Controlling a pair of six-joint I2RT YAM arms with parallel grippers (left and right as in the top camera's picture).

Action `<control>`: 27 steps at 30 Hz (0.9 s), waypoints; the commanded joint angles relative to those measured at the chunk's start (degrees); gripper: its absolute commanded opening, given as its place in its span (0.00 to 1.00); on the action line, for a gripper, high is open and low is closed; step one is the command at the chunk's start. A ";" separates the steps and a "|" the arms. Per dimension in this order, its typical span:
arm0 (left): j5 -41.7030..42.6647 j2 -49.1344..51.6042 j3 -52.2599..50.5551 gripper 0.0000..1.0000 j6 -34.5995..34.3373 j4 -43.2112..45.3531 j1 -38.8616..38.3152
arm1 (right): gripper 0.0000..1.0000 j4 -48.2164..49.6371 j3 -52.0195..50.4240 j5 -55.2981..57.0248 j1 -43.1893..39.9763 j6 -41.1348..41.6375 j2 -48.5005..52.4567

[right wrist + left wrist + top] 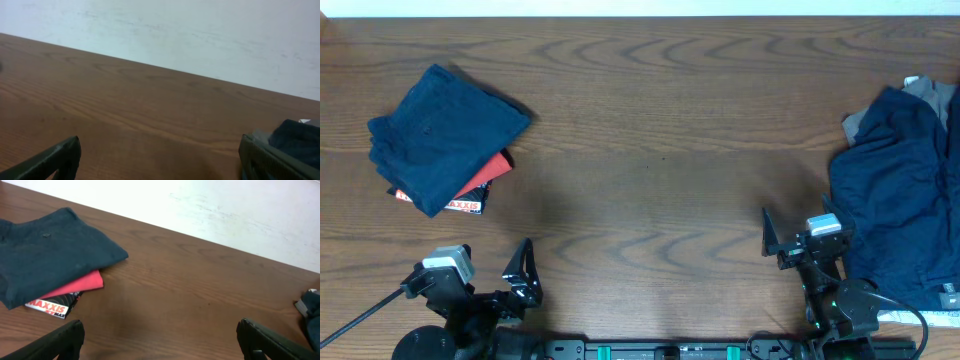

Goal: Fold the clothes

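Observation:
The clothes lie in two groups. At the left is a folded stack [445, 135]: navy shorts [50, 255] on top, a red piece [80, 285] and a black printed piece [50, 307] under them. At the right edge a loose heap of navy and grey clothes [900, 190] spreads out; its corner shows in the right wrist view [300, 137]. My left gripper [492, 262] [160, 340] hovers open near the front edge, below the stack, holding nothing. My right gripper [798, 225] [160, 157] is open too, just left of the heap, over bare wood.
The brown wooden table [660, 150] runs between the two groups. A pale wall [175, 35] lies past its far edge. Both arm bases sit along the front edge [680, 350].

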 commanded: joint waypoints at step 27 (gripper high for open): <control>-4.07 -9.22 -40.11 0.98 2.60 33.35 13.88 | 0.99 -0.20 -0.07 -0.81 0.24 -0.79 -0.17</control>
